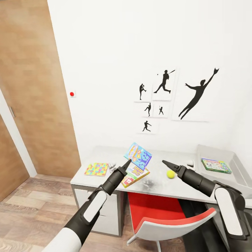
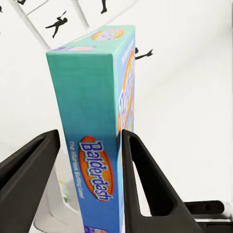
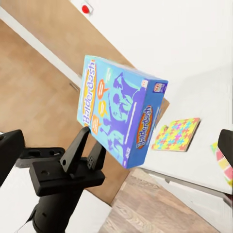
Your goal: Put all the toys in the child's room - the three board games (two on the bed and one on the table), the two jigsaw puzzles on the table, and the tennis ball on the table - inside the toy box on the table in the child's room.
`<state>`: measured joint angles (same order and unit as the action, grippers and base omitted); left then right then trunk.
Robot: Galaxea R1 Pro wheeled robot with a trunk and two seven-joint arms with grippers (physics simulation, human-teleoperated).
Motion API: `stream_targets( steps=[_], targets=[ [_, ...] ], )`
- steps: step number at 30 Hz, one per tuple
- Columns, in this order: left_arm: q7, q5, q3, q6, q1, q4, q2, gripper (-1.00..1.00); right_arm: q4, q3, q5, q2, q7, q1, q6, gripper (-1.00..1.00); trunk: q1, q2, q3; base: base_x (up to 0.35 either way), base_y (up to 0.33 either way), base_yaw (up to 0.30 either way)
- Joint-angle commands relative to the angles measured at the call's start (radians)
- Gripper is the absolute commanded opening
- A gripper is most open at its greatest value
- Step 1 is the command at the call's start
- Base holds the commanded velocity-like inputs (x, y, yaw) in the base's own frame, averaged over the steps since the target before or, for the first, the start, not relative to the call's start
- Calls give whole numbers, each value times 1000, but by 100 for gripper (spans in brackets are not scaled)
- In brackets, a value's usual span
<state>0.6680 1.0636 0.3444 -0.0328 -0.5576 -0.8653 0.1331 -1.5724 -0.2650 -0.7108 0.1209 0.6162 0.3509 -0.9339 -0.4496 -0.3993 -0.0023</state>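
My left gripper (image 1: 126,163) is shut on a blue Balderdash board game (image 1: 138,155) and holds it tilted above the grey table (image 1: 105,182). The box (image 2: 92,121) stands between the two fingers (image 2: 133,160), also seen from the side (image 3: 121,111). Under it a yellow and red board game (image 1: 134,175) lies on the table. A colourful jigsaw puzzle (image 1: 96,169) lies flat at the table's left (image 3: 175,134). The tennis ball (image 1: 170,174) rests just below my right gripper (image 1: 168,163), which is open and empty. The grey toy box (image 1: 210,149) stands at the right with a green flat box (image 1: 216,165) inside.
A red and white chair (image 1: 168,215) is pushed under the table in front of me. A wooden door (image 1: 31,105) is at the left, and silhouette pictures (image 1: 196,94) hang on the white wall behind the table. Small white objects (image 1: 112,164) sit on the tabletop.
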Motion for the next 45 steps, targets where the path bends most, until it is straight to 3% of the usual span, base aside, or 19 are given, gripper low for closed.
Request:
stream_targets(
  steps=[1, 16, 31, 39, 45],
  targets=[
    [7, 14, 2, -4, 0, 2, -1, -100, 0, -6, 1, 0, 4, 1, -5, 100, 0, -1, 0, 0, 0, 0],
    [80, 60, 1, -44, 2, 6, -5, -100, 0, -22, -1, -2, 4, 0, -5, 100, 0, -1, 0, 0, 0, 0],
    [89, 87, 8, -56, 1, 1, 8, -100, 0, -10, -1, -12, 4, 0, -3, 100, 0, -1, 0, 0, 0, 0],
    [84, 90, 63, -53, 0, -1, 20, -100, 0, -7, 0, -13, 4, 0, -1, 100, 0, -1, 0, 0, 0, 0],
    [82, 90, 79, -52, -1, -2, 27, -100, 0, -6, 0, -13, 4, 0, 0, 100, 0, -1, 0, 0, 0, 0]
  ],
)
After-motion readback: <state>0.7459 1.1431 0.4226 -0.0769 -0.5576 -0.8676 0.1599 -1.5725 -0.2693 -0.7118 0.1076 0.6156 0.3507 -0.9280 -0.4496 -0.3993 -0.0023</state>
